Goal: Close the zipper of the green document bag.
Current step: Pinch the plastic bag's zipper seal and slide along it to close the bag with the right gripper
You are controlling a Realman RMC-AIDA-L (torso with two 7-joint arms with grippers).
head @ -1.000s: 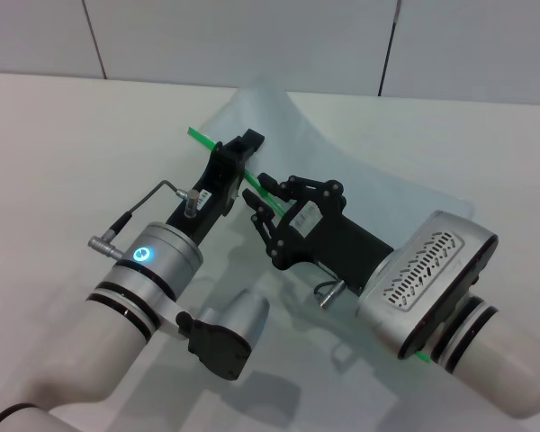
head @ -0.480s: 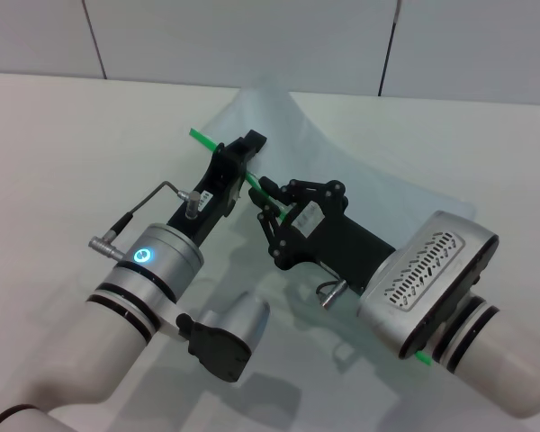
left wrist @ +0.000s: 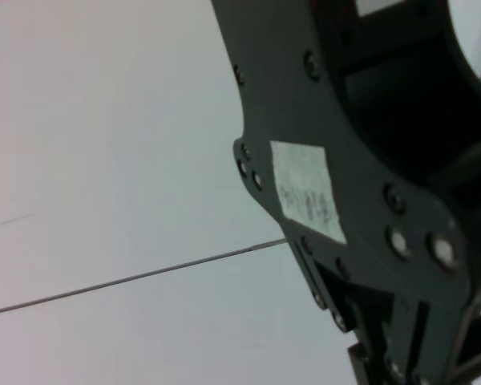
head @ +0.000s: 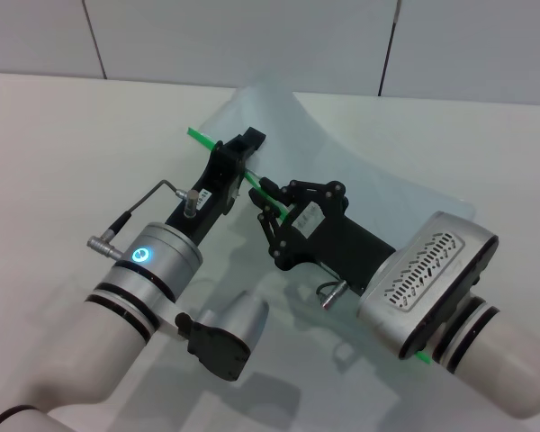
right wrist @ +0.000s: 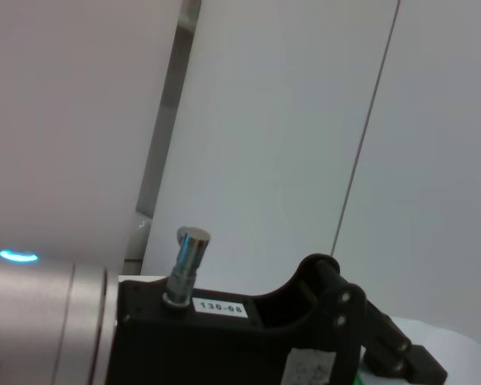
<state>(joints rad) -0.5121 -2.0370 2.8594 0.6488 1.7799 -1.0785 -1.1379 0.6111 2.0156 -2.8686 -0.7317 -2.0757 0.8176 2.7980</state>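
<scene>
The green document bag (head: 360,166) is held up by its zipper over the white table, translucent and pale. Its zipper (head: 202,137) is a bright green strip running diagonally along the near edge. Part of the strip disappears under both grippers and shows again by my right wrist (head: 420,356). My left gripper (head: 241,153) is shut on the strip near its far end. Just to the right of it, my right gripper (head: 261,198) has its fingers drawn together on the strip. The slider tab is hidden between those fingers. In the right wrist view the left gripper's black body (right wrist: 248,321) fills the lower part.
The white table (head: 72,135) stretches to the left and behind the bag, with a panelled wall (head: 252,36) at the back. My two forearms cross the near part of the table. The left wrist view shows mostly the gripper housing (left wrist: 345,160) against pale panels.
My right gripper's fingers have narrowed onto the green strip. The left arm and the bag have stayed still.
</scene>
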